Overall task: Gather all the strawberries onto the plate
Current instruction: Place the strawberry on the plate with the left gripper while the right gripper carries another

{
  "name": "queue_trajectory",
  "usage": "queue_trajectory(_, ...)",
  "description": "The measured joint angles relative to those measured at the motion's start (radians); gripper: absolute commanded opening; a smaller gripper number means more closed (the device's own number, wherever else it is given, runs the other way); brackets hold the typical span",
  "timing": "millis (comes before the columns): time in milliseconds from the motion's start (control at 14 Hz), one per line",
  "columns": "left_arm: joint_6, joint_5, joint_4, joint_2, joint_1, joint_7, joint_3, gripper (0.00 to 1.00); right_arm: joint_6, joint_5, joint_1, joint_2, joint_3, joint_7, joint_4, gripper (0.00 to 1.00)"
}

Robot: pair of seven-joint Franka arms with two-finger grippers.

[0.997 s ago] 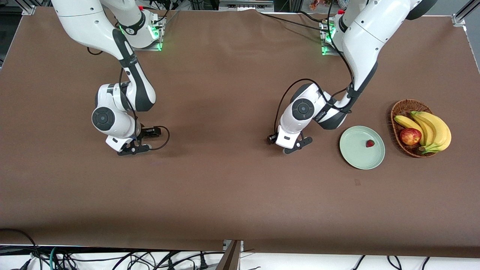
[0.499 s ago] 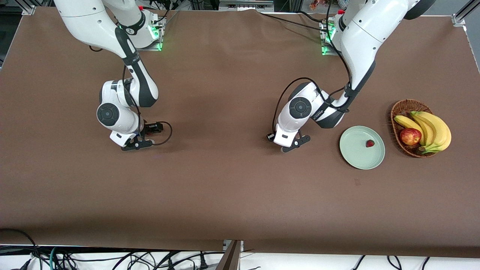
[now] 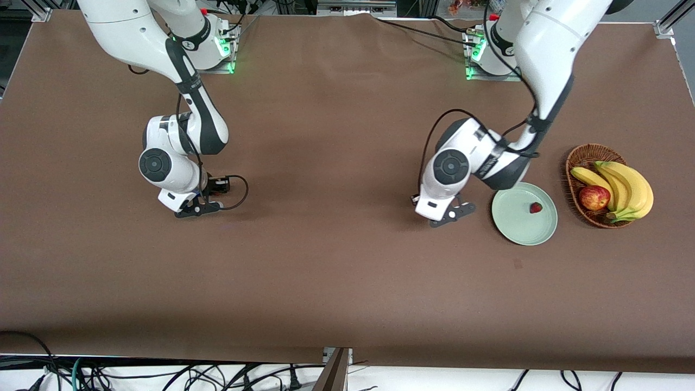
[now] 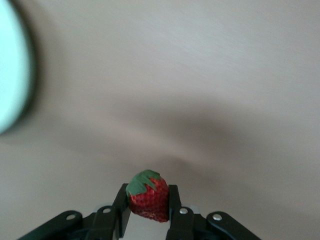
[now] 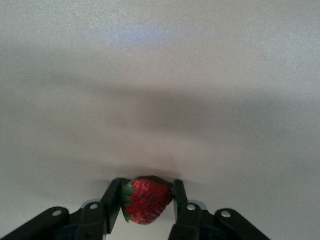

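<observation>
Both grippers, left gripper (image 4: 148,205) and right gripper (image 5: 147,202), pinch strawberries; no writing readable.

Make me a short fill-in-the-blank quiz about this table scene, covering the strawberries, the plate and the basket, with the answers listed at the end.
1. The left gripper is shut on a ____.
2. The number of strawberries lying on the plate is ____.
3. The basket holds bananas and an ____.
4. The strawberry in the right gripper has a cap coloured ____.

Missing words: strawberry; one; apple; green
</observation>
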Motion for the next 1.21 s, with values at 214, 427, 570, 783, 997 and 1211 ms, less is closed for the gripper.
queue_trajectory(214,-0.090,0.000,0.014,-0.036,0.085,0.240,0.002,0.04,-0.010,0.000,0.000,-0.004,0.001,-0.001,-0.003,0.41)
queue_trajectory(427,-0.103,0.000,0.012,-0.038,0.166,0.490,0.004,0.05,-0.017,0.000,0.000,-0.009,0.001,-0.003,-0.004,0.23)
queue_trajectory(570,-0.103,0.000,0.012,-0.038,0.221,0.671,0.006,0.09,-0.017,0.000,0.000,-0.010,0.001,-0.003,-0.004,0.23)
queue_trajectory(783,-0.055,-0.012,0.007,-0.023,0.332,0.981,0.007,0.14,-0.009,0.000,0.002,-0.010,0.002,-0.004,0.002,0.22)
queue_trajectory(997,0.018,-0.134,0.000,0.043,0.444,1.240,0.007,0.18,-0.004,0.001,0.020,-0.011,0.012,0.023,0.071,0.22)
queue_trajectory(1211,0.042,-0.160,-0.001,0.083,0.455,1.282,-0.004,0.25,-0.004,0.002,0.077,0.023,0.074,0.247,0.230,0.22)
